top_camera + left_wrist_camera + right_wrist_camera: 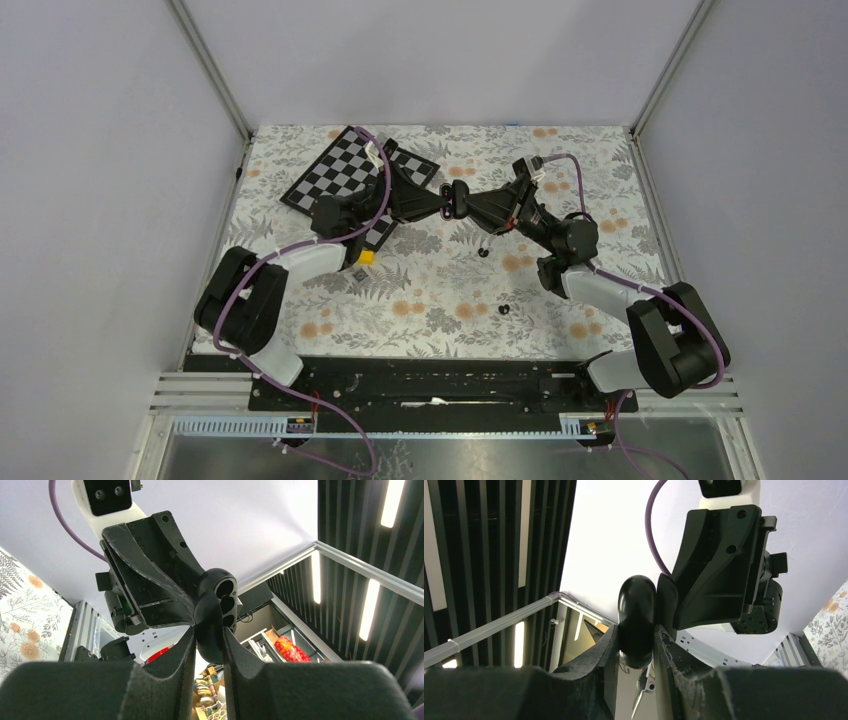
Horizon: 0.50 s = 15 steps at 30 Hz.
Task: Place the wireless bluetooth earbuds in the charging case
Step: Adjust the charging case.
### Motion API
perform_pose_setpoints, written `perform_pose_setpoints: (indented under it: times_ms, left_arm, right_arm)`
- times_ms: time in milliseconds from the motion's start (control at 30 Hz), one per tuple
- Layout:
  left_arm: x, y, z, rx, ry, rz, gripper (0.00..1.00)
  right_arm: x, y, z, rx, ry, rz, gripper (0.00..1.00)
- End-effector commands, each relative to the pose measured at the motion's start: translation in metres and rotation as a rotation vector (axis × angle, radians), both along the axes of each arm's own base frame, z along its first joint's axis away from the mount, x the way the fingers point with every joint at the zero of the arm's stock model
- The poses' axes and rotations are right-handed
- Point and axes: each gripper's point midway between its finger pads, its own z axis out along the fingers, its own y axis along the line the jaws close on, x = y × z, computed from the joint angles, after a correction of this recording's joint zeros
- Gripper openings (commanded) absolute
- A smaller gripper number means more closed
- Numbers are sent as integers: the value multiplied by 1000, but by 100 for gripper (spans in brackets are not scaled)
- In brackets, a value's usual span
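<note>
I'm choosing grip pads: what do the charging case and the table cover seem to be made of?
Charging case: probably hard plastic, black, smooth, faintly glossy; a soft sheen follows its rounded shell. Table cover: printed cloth or paper, matte; flat floral pattern without glare, which of the two I cannot tell.

This is a robotics lab test cell. White walls (90, 200) and aluminium posts (210, 70) box in a floral-clothed table (430, 300). Two arms (250, 300) are bolted to a black rail (440, 380) at 6 o'clock, and a checkerboard (340, 175) lies at 11 o'clock. The wrist views show a black slatted ceiling (350, 520), strip lights (392, 502) and cluttered shelves (270, 647).
</note>
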Motion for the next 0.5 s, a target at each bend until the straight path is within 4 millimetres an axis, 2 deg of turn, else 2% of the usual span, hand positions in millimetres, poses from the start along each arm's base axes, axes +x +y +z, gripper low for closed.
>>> perform_pose_setpoints:
  times_ms: [0,100,200,267,367,467]
  left_arm:
    - [-13,8,16,-72,-118,10,13]
    - [-11,10,17,-72,-113,13,12]
    - [-7,11,12,-64,-94,18,12]
    - [-5,13,10,-62,-84,25,12]
    - [-3,13,10,-62,-82,30,12]
    - [-1,13,10,-62,-79,29,11]
  right_arm:
    - [-26,-6,23,64,-156,24,8]
    - [-23,-5,17,58,-135,22,18]
    - [-20,-4,14,51,-129,23,42]
    - [-20,-3,13,48,-127,24,54]
    - [-20,-2,11,40,-131,30,56]
    - [-19,-1,10,38,-128,30,63]
